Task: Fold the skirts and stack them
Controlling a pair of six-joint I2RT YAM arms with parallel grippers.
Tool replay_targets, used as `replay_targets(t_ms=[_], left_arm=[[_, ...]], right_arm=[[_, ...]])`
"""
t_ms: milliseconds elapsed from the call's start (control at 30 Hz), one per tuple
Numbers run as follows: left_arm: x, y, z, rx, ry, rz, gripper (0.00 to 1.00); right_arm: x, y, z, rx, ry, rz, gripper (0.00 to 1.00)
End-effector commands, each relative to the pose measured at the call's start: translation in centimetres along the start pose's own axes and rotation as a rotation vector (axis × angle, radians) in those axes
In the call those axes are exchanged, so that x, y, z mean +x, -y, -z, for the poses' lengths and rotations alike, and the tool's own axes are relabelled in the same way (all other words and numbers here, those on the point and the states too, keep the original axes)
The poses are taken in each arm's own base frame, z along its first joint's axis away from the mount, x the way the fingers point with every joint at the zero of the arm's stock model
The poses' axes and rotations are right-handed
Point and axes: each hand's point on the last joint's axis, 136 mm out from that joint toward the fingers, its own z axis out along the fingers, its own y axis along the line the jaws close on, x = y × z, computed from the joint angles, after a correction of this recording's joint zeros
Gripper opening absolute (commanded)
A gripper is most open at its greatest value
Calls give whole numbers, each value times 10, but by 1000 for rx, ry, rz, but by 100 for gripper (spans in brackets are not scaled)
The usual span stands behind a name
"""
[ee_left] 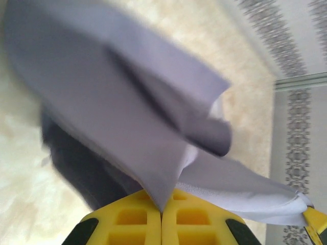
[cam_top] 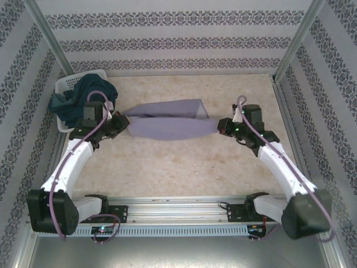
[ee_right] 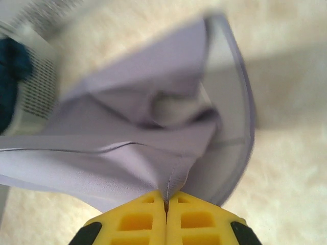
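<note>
Nearest me, the mounting rail (cam_top: 178,209) with both arm bases bolted on, well apart from the white mesh basket (cam_top: 70,82), which sits in the table's far-left corner.

Left gripper (cam_top: 124,120) is just beside the basket, on its right-front side. Yellow fingers (ee_left: 138,219) are pressed together on a pinch of the light lavender skirt (cam_top: 167,123), so it is clamped on the cloth; the wrist view has the fabric (ee_left: 127,112) fanning away from the left gripper (ee_left: 162,209).

Right gripper (cam_top: 220,127) is well right of the basket, across the table (cam_top: 167,173). Its jaws are also closed tight on the lavender skirt's other end (ee_right: 143,138), with the cloth seam running straight into the right gripper (ee_right: 166,196).

The lavender skirt is stretched between the two grippers, right of the basket, folded lengthwise with a crease along the middle. I can't tell if its lower edge touches the table.

The dark teal skirt (cam_top: 83,95) is heaped in the basket, spilling over its front-left rim; the right wrist view catches it (ee_right: 10,76) beside the mesh wall (ee_right: 38,87).

Farthest back are the wall panels (cam_top: 173,42), with repeated dark ornament bands.
</note>
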Motion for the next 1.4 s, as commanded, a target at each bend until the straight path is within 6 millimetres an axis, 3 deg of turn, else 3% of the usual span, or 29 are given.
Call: replay_targets(t_ms=[0, 100, 167, 233, 400, 567, 967, 1167, 1267, 1367], left_arm=[[-25, 37, 37, 45, 86, -110, 7], [-38, 57, 49, 77, 121, -149, 8], [-41, 56, 44, 71, 115, -155, 10], [-40, 46, 32, 46, 94, -135, 10], [-32, 9, -16, -33, -16, -55, 8], [-36, 7, -36, -17, -52, -42, 6], [-87, 76, -13, 103, 36, -209, 8], [-116, 126, 1, 180, 69, -298, 5], [-109, 129, 15, 186, 77, -324, 5], [-84, 119, 24, 195, 45, -339, 6]], right_arm=[[-41, -33, 32, -81, 158, 108, 0], [-58, -45, 48, -96, 220, 147, 0], [-60, -46, 46, -98, 216, 169, 0], [-60, -38, 36, -77, 199, 168, 0], [-54, -3, -11, 12, 103, 104, 0], [-59, -3, -29, -16, 62, 85, 0], [-105, -38, 18, -51, 246, 203, 0], [-141, -67, 49, -101, 346, 263, 0], [-136, -75, 62, -130, 364, 275, 0], [-108, -75, 68, -170, 335, 295, 0]])
